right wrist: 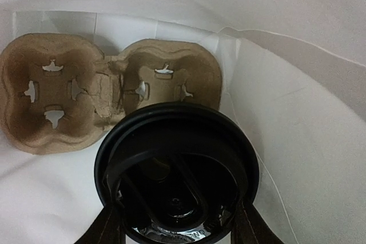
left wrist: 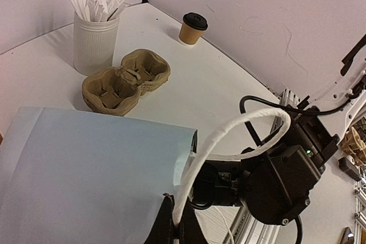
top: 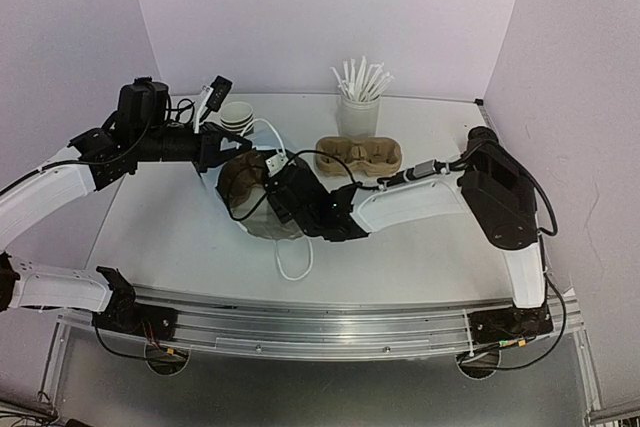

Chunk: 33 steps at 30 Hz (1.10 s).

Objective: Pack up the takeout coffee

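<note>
Although one pulp carrier (right wrist: 51, 90) already appears to lie on the floor of the white bag (left wrist: 86, 175), both of its wells are bare, so the packing looks barely begun. The right claw (right wrist: 176, 215) is part spread and clamped on a round black lid (right wrist: 177, 164), which in the wrist view covers the near edge of that carrier's right-hand well; whether a cup hangs beneath the lid cannot be told. Much seems left to do: a second carrier (top: 358, 155) sits empty on the counter (top: 420, 237) just near of the cup of sticks (top: 358, 107), a lidded cup (left wrist: 193, 27) stands alone toward the far right corner, and a stack of cups (top: 237, 115) waits at the far left. The right arm reaches in from the right, bent low over the counter, its wrist pointed left into the bag's mouth. The left arm comes in from the left with its forearm roughly level. The left claw (top: 218, 152) is pressed together, seemingly pinching the bag at its handle cord (left wrist: 229, 135) to hold the mouth open.
</note>
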Motion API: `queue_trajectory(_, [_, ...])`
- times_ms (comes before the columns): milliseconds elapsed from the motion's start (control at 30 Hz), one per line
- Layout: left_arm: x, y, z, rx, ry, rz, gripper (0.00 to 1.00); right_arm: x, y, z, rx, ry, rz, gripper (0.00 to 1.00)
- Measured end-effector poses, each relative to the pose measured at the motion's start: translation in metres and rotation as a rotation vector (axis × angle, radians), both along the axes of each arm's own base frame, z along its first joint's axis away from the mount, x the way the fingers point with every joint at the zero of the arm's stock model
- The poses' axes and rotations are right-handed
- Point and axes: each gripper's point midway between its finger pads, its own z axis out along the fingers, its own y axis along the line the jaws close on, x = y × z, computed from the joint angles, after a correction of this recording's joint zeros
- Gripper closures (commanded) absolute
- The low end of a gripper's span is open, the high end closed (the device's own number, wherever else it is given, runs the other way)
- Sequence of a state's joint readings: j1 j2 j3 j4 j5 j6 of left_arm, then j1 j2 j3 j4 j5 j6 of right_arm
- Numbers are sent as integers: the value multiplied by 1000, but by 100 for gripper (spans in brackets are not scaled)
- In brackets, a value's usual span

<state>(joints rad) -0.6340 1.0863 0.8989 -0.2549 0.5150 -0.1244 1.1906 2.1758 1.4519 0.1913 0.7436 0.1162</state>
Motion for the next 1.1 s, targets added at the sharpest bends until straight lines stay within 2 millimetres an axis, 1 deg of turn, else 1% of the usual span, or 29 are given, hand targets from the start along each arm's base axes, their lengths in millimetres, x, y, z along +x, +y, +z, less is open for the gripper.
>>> queue_trajectory(167, [-1,-1,0,-5,7,-5,100,-2,6,-1,29,25,22,100])
queue_trajectory(400, [-3,-2,1,-13,17,-12,100,-1,18,10,96,11,51,100])
queue_trajectory(467, [-3,-2,1,-16,21,-15,100,2,22,11,116,0,47,100])
queue_trajectory(533, [-3,-2,2,-20,27,-14,100,8,25,8,130,-11,36,100])
queue_trajectory(633, [-3,-1,1,-23,34,-12,100,15,25,2,143,-21,22,100])
queue_trajectory(700, [-2,0,1,-23,37,-10,100,19,26,1,154,-30,20,100])
queue_trajectory(867, [-2,-1,-1,-26,51,-22,100,23,31,9,199,-59,26,100])
queue_trajectory(1100, [2,0,0,-33,55,-20,100,28,36,27,253,-112,37,100])
